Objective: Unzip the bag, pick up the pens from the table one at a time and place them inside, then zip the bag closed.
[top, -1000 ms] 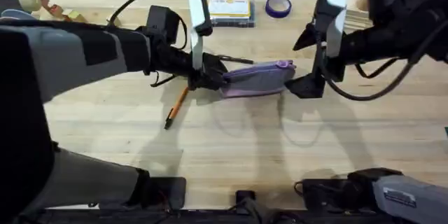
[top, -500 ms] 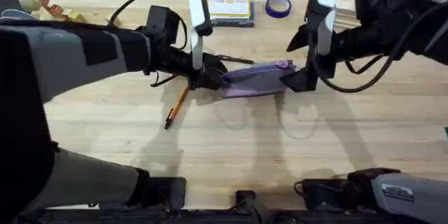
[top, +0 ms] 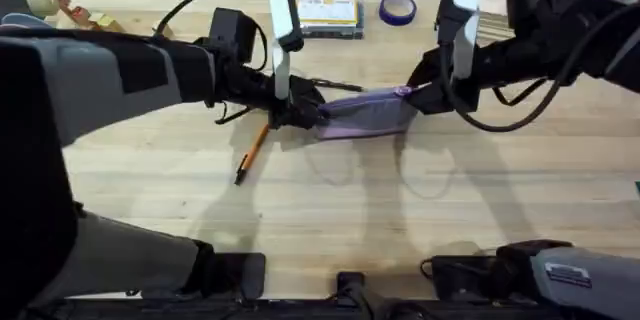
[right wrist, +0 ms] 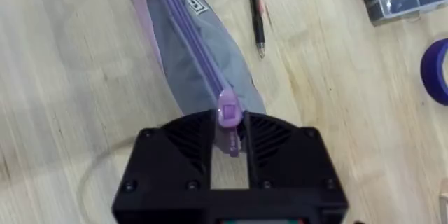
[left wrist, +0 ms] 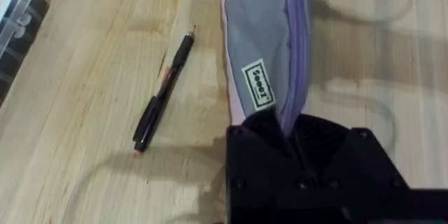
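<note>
The lavender and grey bag [top: 362, 115] is held zipped above the table [top: 330, 210] between both arms. My left gripper [top: 305, 114] is shut on the bag's left end, and the left wrist view shows the bag [left wrist: 260, 49] pinched at that gripper [left wrist: 290, 131]. At the right end, my right gripper [top: 420, 96] is closing. In the right wrist view its fingers [right wrist: 187, 143] straddle the purple zipper pull [right wrist: 227, 108] closely. The orange pen [top: 252, 153] lies near the bag's left end. The black pen [top: 335, 85] lies just behind the bag.
A clear box with a yellow label [top: 328, 12] and a purple tape roll [top: 398, 8] sit at the table's far edge. Small toys [top: 45, 0] crowd the far left corner. The left arm's cable loops above the pens. Bare wood spreads in front of the bag.
My right gripper has moved left and down onto the bag's right end, bringing its fingers around the zipper pull. The left gripper, bag and pens have stayed put.
</note>
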